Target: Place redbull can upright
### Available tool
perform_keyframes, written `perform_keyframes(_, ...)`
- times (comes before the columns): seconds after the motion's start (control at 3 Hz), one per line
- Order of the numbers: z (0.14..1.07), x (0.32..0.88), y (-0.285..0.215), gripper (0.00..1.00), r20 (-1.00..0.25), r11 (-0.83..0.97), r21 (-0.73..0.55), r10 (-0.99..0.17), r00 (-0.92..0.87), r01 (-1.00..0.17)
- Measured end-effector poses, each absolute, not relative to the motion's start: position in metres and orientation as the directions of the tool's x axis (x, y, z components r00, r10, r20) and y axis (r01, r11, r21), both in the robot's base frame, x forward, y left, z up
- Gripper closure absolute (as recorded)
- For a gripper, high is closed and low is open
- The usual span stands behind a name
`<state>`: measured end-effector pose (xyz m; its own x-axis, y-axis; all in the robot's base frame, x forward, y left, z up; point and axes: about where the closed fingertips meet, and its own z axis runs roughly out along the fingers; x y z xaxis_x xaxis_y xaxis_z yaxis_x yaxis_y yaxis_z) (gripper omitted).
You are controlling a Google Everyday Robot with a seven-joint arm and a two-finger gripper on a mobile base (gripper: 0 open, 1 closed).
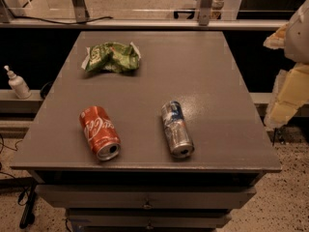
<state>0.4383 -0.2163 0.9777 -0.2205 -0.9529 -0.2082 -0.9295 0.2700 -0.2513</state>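
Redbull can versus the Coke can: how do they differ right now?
The redbull can is slimmer and silver-blue; the Coke can is wider and red. The redbull can lies right of centre, the Coke can left. Both lie on their sides on the table, tops toward the front edge. The tool hangs at the view's right edge.

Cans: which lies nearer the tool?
The redbull can, slim silver-blue, right of the wider red Coca-Cola can; the tool hangs at far right.
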Motion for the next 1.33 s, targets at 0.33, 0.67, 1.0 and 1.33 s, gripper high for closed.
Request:
perform_keyframes(0.33,0.978,0.438,-0.216,0.00,-0.208,0.270,-0.251,-0.953,-0.220,-0.929)
perform_keyframes(0.67,0.966,0.456,-0.205,0.00,-0.243,0.303,-0.245,-0.939,-0.245,-0.921)
perform_keyframes(1.0,0.944,0.472,-0.187,0.00,-0.283,0.392,-0.187,-0.899,-0.333,-0.901)
perform_keyframes(1.33,0.937,0.473,-0.172,0.00,-0.336,0.520,-0.115,-0.822,-0.459,-0.846)
